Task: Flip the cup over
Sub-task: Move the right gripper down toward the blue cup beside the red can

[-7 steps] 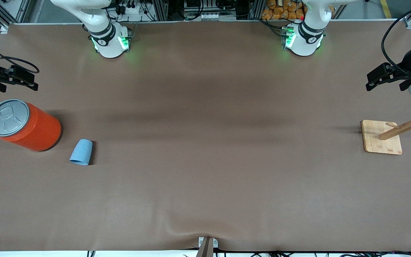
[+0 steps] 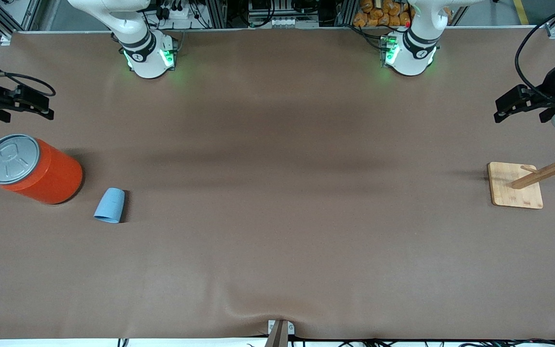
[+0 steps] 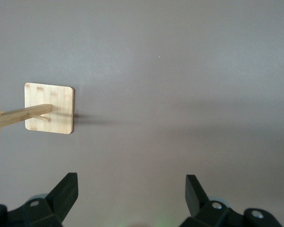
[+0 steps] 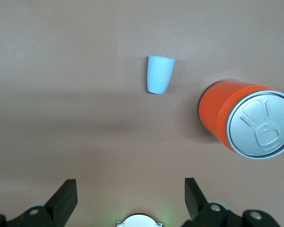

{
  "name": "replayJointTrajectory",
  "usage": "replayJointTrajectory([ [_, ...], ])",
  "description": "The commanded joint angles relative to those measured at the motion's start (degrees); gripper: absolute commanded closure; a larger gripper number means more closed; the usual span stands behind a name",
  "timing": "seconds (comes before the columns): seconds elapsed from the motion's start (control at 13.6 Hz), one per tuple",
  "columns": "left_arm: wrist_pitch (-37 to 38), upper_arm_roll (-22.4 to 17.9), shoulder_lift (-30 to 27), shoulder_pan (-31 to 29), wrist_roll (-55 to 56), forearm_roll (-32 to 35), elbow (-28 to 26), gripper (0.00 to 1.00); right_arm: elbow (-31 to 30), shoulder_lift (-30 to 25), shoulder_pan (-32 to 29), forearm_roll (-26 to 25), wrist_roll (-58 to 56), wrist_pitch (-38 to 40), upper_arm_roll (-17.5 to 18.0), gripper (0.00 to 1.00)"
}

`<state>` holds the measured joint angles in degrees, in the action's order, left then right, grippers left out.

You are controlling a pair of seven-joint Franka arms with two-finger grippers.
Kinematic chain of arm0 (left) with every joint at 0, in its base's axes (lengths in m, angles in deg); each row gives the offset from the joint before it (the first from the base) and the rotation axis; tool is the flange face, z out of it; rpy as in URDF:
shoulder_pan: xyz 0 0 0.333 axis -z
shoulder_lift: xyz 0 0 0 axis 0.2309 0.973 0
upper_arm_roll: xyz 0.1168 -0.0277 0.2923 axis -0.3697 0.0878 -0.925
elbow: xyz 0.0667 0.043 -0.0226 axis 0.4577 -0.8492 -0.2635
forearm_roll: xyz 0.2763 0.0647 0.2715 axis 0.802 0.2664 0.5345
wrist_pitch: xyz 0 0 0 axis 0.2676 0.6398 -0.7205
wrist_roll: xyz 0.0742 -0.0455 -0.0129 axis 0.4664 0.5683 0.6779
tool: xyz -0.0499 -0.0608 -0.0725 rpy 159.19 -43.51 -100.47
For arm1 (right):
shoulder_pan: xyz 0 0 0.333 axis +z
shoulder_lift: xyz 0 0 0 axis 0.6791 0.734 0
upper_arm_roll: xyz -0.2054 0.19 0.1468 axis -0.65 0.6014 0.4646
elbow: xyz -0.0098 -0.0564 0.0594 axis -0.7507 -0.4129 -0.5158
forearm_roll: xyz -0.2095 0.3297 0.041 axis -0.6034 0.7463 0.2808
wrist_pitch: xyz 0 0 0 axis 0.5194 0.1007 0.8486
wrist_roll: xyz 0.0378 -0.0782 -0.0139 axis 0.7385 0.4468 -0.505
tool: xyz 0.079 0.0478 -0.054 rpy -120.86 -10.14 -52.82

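- Two containers are on the brown worktop point(image 2: 277, 217) at the right arm's end: a small light-blue cup point(image 2: 110, 205) and a large orange can point(image 2: 34, 169).
- The cup lies on its side; nothing touches it.
- Seen from the front camera, the cup lies at about four o'clock from the can, near it but apart, and a little nearer to that camera.
- The can stands upright, closed by a grey pull-tab lid point(image 2: 11, 159); its contents are hidden.
- The right gripper point(image 2: 29, 103) hangs in the air above the worktop's edge at the right arm's end, at about twelve o'clock from the can in the front view; its fingers point(image 4: 64, 198) are spread wide and hold nothing.
- The left gripper point(image 2: 511, 105) hangs above the left arm's end of the worktop, at about twelve o'clock from a wooden peg stand point(image 2: 516, 185); its fingers point(image 3: 66, 194) are also spread wide and empty.
- The stand has a square bamboo base and an upright post with pegs; nothing hangs on it.
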<state>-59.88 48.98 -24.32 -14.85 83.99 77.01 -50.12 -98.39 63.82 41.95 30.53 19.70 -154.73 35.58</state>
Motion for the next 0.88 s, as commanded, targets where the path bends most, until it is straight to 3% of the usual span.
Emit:
replayJointTrajectory([
  [0.0,1.06,0.20,0.41,-0.17,-0.74,-0.27,1.21,0.00,1.01,0.69,-2.42,0.34,0.58,-0.62,0.22,0.00],
  [0.52,1.06,-0.07,0.41,-0.70,-0.83,-1.24,0.86,0.00,0.39,12.54,-5.50,0.34,0.40,-13.61,0.04,0.00],
  [0.81,1.06,-0.07,0.41,-0.79,-0.92,-1.24,0.86,0.00,0.39,19.41,-3.31,0.34,0.49,-18.37,0.22,0.00],
])
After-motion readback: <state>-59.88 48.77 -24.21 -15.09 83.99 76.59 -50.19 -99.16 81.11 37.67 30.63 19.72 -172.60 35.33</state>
